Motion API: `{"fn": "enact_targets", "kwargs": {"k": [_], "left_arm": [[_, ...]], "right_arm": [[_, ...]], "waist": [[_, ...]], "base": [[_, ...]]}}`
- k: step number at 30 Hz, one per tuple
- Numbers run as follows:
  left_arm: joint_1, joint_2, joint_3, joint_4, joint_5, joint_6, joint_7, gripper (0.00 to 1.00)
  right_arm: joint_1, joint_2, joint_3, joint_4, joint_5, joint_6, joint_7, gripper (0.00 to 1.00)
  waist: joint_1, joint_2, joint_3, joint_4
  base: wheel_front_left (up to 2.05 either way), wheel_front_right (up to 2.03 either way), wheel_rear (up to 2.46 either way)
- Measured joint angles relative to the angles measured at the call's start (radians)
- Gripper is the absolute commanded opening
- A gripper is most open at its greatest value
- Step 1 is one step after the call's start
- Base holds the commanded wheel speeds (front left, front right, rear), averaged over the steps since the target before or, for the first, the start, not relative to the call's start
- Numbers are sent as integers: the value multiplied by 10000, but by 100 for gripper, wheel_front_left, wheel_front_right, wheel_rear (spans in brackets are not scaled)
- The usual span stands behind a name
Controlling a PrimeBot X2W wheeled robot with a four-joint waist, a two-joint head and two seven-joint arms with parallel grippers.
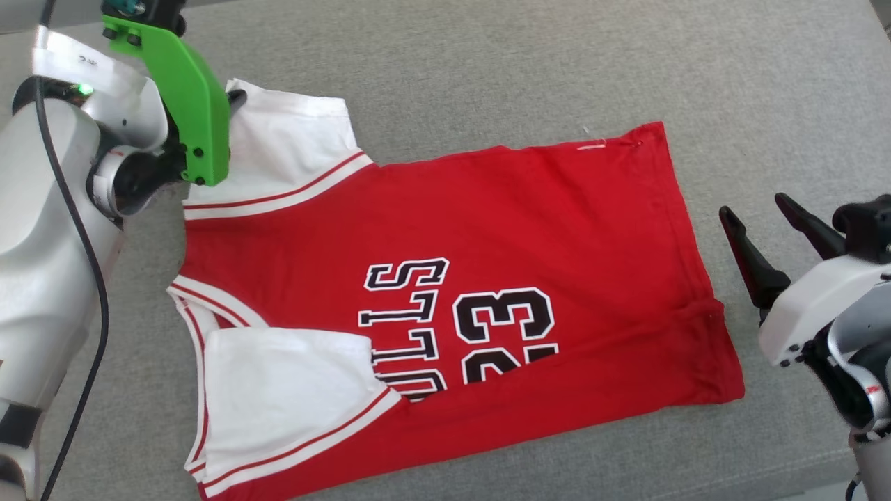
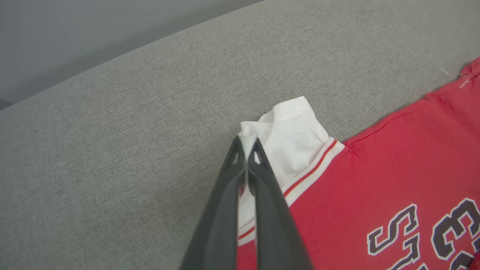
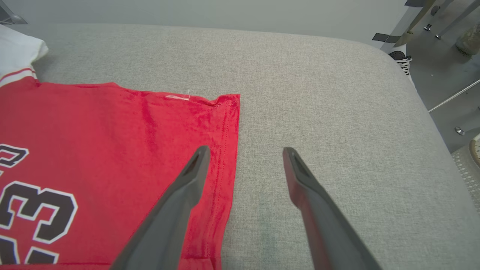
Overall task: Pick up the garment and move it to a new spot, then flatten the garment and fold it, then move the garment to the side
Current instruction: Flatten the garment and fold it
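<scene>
A grey fabric cushion [image 1: 487,62] with a rounded far edge carries everything; in the right wrist view its far right corner curves down toward a pale floor [image 3: 442,48], where a dark shoe [image 3: 399,58] with white laces stands. The garment [image 1: 487,209] lies spread front-up across the middle of the cushion, neckline toward the cushion's left side and hem [image 3: 228,150] toward its right. The black, white-outlined print [image 1: 452,327] runs sideways in the head view. The near white sleeve [image 1: 278,390] is folded in over the red body and covers part of the lettering, while the far white sleeve [image 1: 292,139] sticks out toward the cushion's far edge. The left arm, with a green bracket [image 1: 188,90] at its wrist, reaches over the far sleeve. The left end effector [image 2: 247,144] is pinched together on that sleeve's outer corner, white cloth bunched between its tips. The right end effector [image 3: 245,149] has its fingers spread wide apart and grips nothing. It sits at the hem, one finger showing over the red cloth and the other over bare cushion.
</scene>
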Motion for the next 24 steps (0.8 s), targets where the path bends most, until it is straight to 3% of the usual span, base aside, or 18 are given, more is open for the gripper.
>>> {"fn": "enact_targets", "kwargs": {"k": [6, 11, 24], "left_arm": [[869, 148, 48, -2144, -247, 460, -107, 0], [1287, 349, 44, -3649, -234, 909, -117, 0], [1753, 619, 2, -5902, -196, 1465, 10, 0]], "right_arm": [[-1174, -443, -127, 865, 1298, 0, 3356, 100], [-2110, -863, 19, 1478, 2059, 0, 5390, 100], [-4319, -1407, 291, 3363, 1599, 0, 6481, 100]], "waist": [[0, 0, -172, 705], [0, 0, -91, 1232], [0, 0, 675, 2260]], "base": [[0, 0, 0], [0, 0, 0], [0, 0, 0]]}}
